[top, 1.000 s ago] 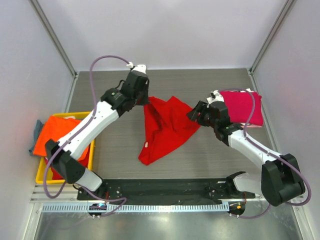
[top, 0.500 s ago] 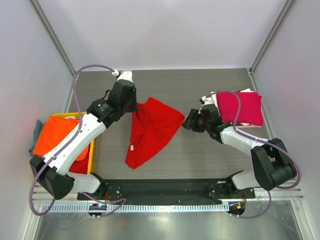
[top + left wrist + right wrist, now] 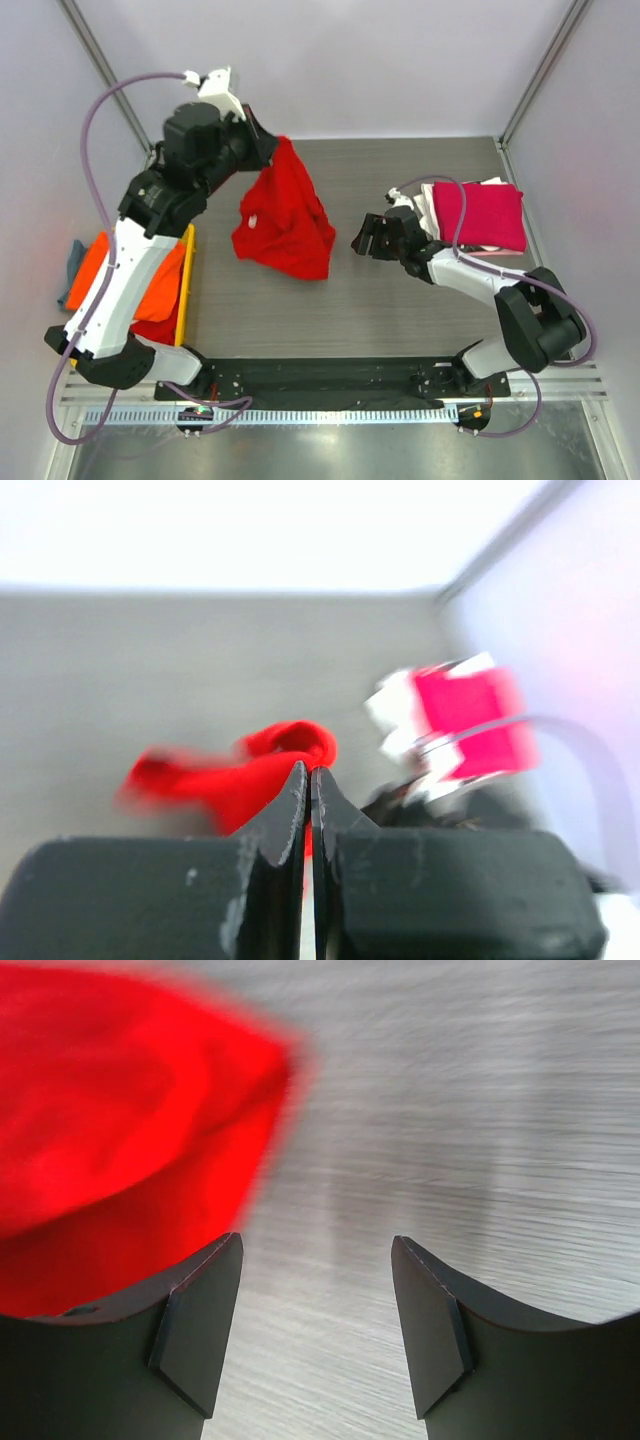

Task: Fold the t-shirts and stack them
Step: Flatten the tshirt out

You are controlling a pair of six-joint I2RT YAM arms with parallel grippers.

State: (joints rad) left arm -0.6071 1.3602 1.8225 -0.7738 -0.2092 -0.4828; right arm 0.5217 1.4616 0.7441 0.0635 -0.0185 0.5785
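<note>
We see a grey, wood-grained table [image 3: 400, 300]. Near its far right corner a white t-shirt [image 3: 428, 200] lies on the surface, with a folded magenta-pink t-shirt [image 3: 485, 215] on top. A yellow crate [image 3: 186, 275] sits at the left edge. A red t-shirt [image 3: 285, 225] hangs over the middle; we cannot tell whether it touches.

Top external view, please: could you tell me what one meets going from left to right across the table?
Grey-blue cloth → orange t-shirt → red t-shirt → right tool → folded magenta t-shirt.
</note>
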